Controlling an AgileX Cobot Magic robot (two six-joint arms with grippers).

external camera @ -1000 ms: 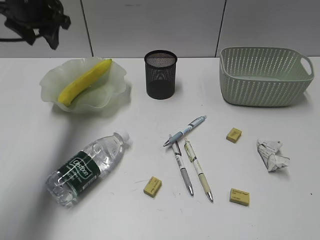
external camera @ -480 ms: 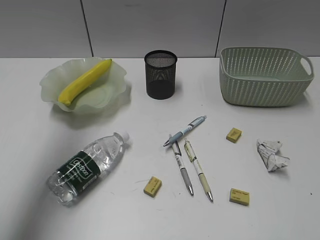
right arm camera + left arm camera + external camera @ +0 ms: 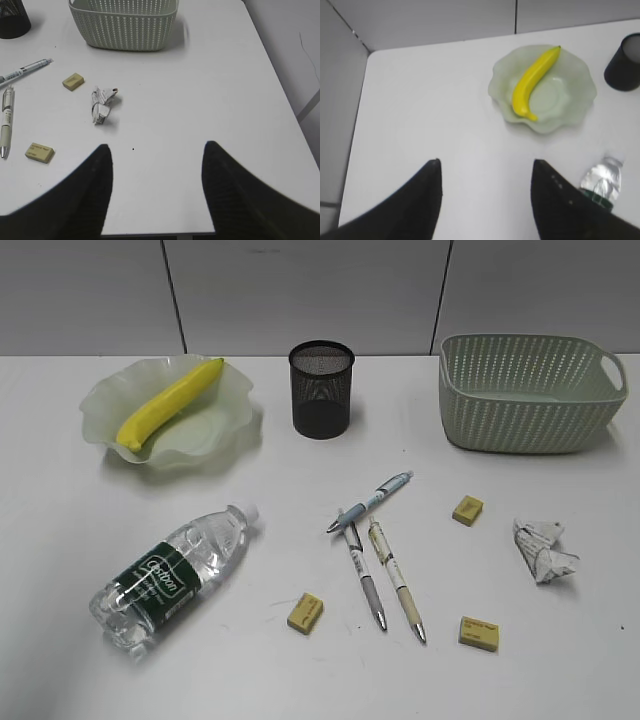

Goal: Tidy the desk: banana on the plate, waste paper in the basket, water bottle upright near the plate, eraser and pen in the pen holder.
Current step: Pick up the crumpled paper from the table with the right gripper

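Note:
The yellow banana [image 3: 170, 403] lies in the pale green plate [image 3: 100, 405] at the back left. Nearer the front, the water bottle [image 3: 170, 575] lies on its side. Three pens [image 3: 364, 575] and three yellow erasers [image 3: 305, 612] are scattered mid-table, in front of the black mesh pen holder [image 3: 321, 390]. Crumpled waste paper [image 3: 543, 550] rests at the right, in front of the basket [image 3: 530, 395]. My left gripper [image 3: 486, 161] hangs open over bare table, short of the plate [image 3: 580, 107]. My right gripper [image 3: 156, 145] is open and empty, right of the waste paper [image 3: 102, 105].
The table's left edge [image 3: 362, 100] runs beside a grey wall. Its right edge [image 3: 280, 85] and front edge [image 3: 160, 234] lie close to my right gripper. A grey panelled wall [image 3: 300, 290] backs the table.
The left arm, seen a second ago above the plate at the top left of the exterior view, has pulled out of that view. Nothing on the table has moved.

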